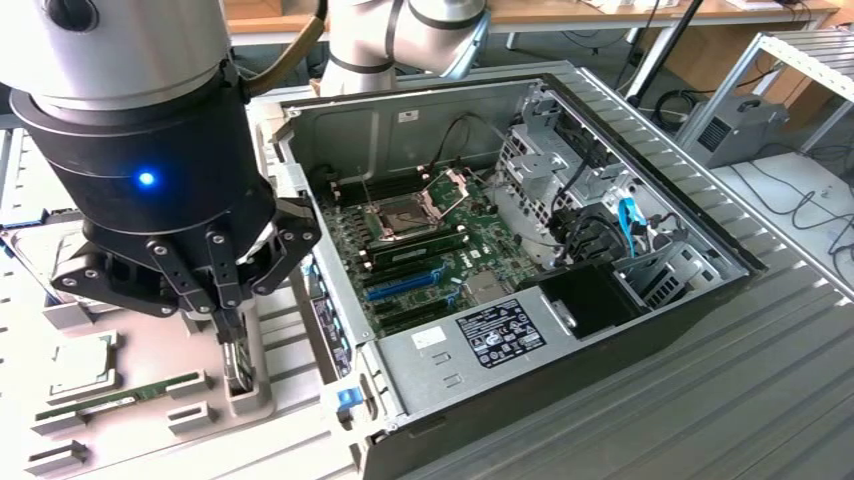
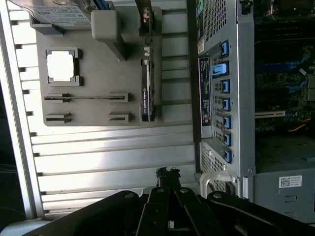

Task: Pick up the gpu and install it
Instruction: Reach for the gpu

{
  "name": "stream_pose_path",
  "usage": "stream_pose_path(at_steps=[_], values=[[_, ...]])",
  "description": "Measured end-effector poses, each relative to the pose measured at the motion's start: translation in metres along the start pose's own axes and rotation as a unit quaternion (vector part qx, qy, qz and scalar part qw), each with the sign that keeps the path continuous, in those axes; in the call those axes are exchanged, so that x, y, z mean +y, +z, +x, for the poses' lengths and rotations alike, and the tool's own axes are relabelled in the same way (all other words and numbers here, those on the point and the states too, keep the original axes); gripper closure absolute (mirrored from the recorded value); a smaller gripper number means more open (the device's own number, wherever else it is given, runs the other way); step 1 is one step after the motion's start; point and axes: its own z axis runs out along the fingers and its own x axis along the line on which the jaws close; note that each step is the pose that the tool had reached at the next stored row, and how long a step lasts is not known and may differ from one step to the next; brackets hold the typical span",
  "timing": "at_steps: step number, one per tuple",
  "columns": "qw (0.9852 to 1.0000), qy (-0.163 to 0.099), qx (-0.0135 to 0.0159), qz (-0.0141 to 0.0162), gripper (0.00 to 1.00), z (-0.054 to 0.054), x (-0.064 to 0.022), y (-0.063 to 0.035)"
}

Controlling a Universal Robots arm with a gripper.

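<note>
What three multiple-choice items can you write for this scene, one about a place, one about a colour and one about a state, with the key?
1. Where is the gpu?
A) standing in the grey tray beside the computer case
B) inside the computer case
C) between the jaws

2. What colour is the glowing light?
A) red
B) blue
C) green

3. How are the jaws of the gripper?
A) wide open
B) shut on the gpu
C) shut, holding nothing

Key:
1 A: it stands on edge in a tray slot.
2 B: a blue dot glows there.
3 C: the jaws meet, apart from the gpu.
</note>
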Motion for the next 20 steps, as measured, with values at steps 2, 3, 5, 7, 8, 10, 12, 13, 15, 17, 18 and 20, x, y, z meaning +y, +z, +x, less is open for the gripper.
stream_pose_path(at_steps=[2, 3, 5, 7, 8, 10, 12, 13, 15, 17, 18, 20], values=[[1.0, 0.0, -0.0001, 0.0007, 0.89, 0.0, -0.0024, 0.0002], [1.0, 0.0, -0.0001, 0.0012, 0.89, 0.0, -0.0038, 0.0003], [1.0, 0.0, -0.0001, 0.0019, 0.89, 0.0, -0.0059, 0.0005], [1.0, 0.0, -0.0002, 0.0024, 0.89, -0.001, -0.0074, 0.0005], [1.0, 0.0, -0.0002, 0.0026, 0.89, -0.001, -0.0081, 0.0007], [1.0, 0.0, -0.0002, 0.0031, 0.89, -0.001, -0.0097, 0.0008], [1.0, 0.0, -0.0003, 0.0036, 0.89, -0.001, -0.0111, 0.0009], [1.0, 0.0, -0.0003, 0.0038, 0.89, -0.001, -0.0118, 0.0009], [1.0, 0.0, -0.0003, 0.0043, 0.89, -0.001, -0.0133, 0.001], [1.0, 0.0, -0.0004, 0.0047, 0.89, -0.001, -0.0147, 0.0012], [1.0, 0.0, -0.0004, 0.005, 0.89, -0.001, -0.0154, 0.0012], [1.0, 0.0, -0.0004, 0.0054, 0.89, -0.001, -0.0168, 0.0013]])
